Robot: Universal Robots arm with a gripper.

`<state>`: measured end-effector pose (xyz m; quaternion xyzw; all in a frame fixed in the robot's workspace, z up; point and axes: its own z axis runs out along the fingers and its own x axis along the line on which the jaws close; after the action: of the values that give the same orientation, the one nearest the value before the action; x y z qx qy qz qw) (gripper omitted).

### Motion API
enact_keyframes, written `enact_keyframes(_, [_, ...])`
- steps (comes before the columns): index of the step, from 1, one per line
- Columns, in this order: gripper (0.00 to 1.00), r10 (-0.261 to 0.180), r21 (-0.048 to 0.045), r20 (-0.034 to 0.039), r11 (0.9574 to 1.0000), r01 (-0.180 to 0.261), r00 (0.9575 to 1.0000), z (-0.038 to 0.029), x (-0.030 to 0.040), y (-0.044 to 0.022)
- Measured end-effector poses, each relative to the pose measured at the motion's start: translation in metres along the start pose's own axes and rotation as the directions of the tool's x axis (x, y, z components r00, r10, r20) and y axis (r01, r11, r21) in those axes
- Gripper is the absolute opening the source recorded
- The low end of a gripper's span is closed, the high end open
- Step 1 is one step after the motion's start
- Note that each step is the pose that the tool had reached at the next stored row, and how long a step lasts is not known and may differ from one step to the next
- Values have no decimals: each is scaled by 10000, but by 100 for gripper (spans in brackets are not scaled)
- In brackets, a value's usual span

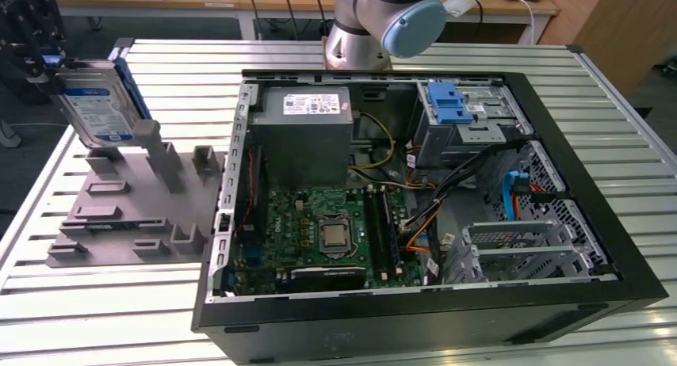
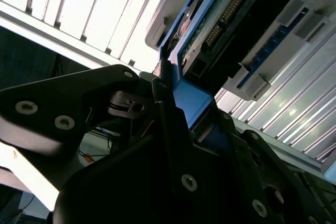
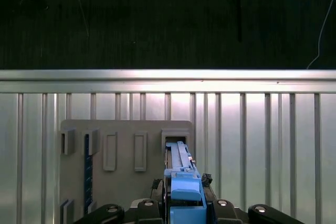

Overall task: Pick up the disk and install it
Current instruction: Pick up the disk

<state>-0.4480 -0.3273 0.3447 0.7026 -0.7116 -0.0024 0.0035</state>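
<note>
**Disk in the tool, on edge over the fixture**

In the exterior view the tool (image 1: pixel 47 69) is at the far left, clamped on the upper end of the disk (image 1: pixel 93 104). The disk stands upright on edge with its labelled face showing and a blue rail along its edge. Its lower end is just above a post of the grey fixture (image 1: pixel 116 215) on the slatted bench (image 1: pixel 95 318); whether the two touch cannot be told.

To the exterior view's right, well apart from the disk, lies the open case (image 1: pixel 423 326). Inside it are the grey box (image 1: pixel 307 136), the board (image 1: pixel 323 231) and the cage (image 1: pixel 471 132) with its blue latch (image 1: pixel 449 104).

In the first wrist view the disk's blue rail (image 3: pixel 181 177) runs out from the tool (image 3: pixel 184 203) towards a slot in the fixture (image 3: pixel 126 182). In the second wrist view a black finger (image 2: pixel 163 103) presses against the rail, and the disk's circuit side (image 2: pixel 210 19) shows beyond it.
</note>
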Motion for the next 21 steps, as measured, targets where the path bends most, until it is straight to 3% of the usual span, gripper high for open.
enact_keyframes(21, [36,0,0,0,10000,0,10000,-222,0,2])
